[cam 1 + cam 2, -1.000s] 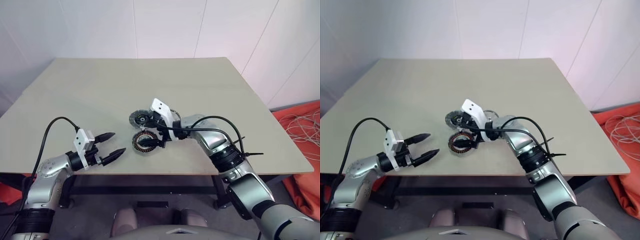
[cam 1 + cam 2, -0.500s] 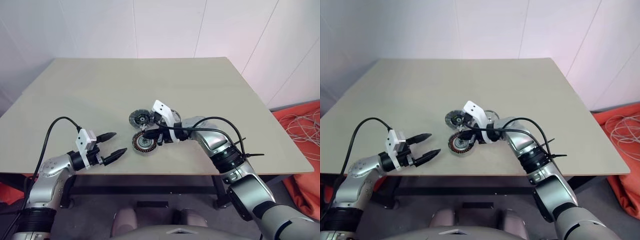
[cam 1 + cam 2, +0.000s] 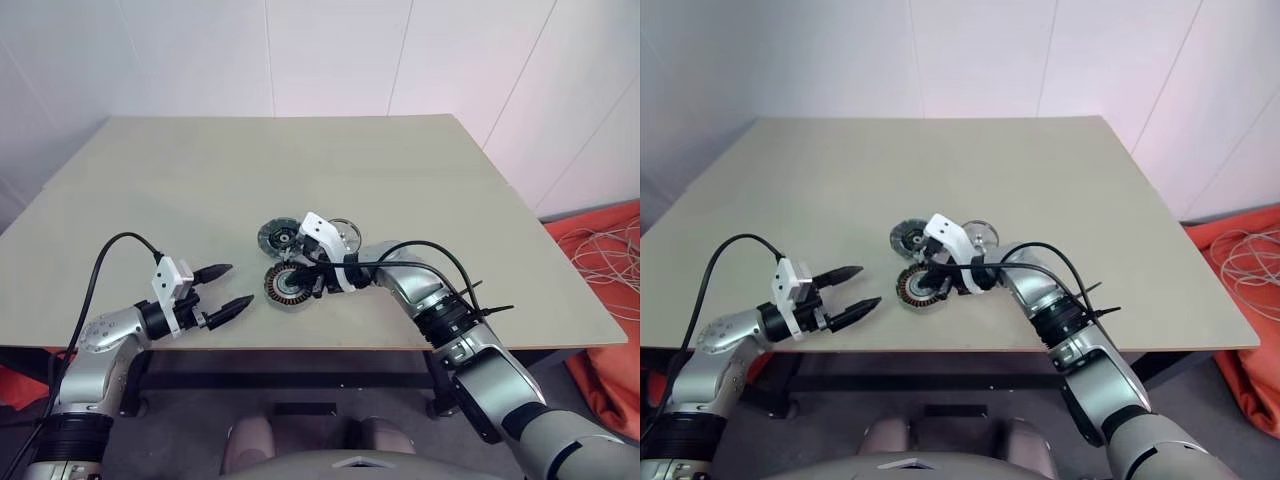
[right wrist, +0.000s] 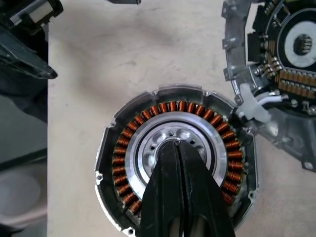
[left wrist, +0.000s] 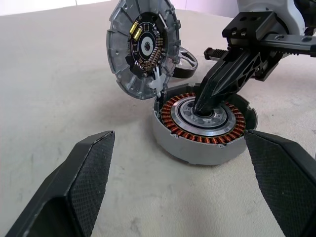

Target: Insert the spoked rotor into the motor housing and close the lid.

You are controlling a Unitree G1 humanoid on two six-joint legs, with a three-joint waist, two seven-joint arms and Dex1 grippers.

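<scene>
Behind the housing (image 5: 203,129) a hinged round plate (image 5: 143,47) with a circuit board stands tilted against its rim, and a silver-faced rotor (image 3: 343,233) lies flat just beyond. Right gripper (image 4: 177,148) reaches in from the right, angled down, its fingers clenched together, tips pressed on the silver hub inside the copper windings. Left gripper (image 3: 232,289) hovers near the table's (image 3: 200,170) front edge, spread wide, pointing at the housing.

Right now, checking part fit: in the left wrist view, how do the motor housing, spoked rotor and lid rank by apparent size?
1. motor housing
2. lid
3. spoked rotor, though it sits farther back and partly hidden, so unsure.
</scene>
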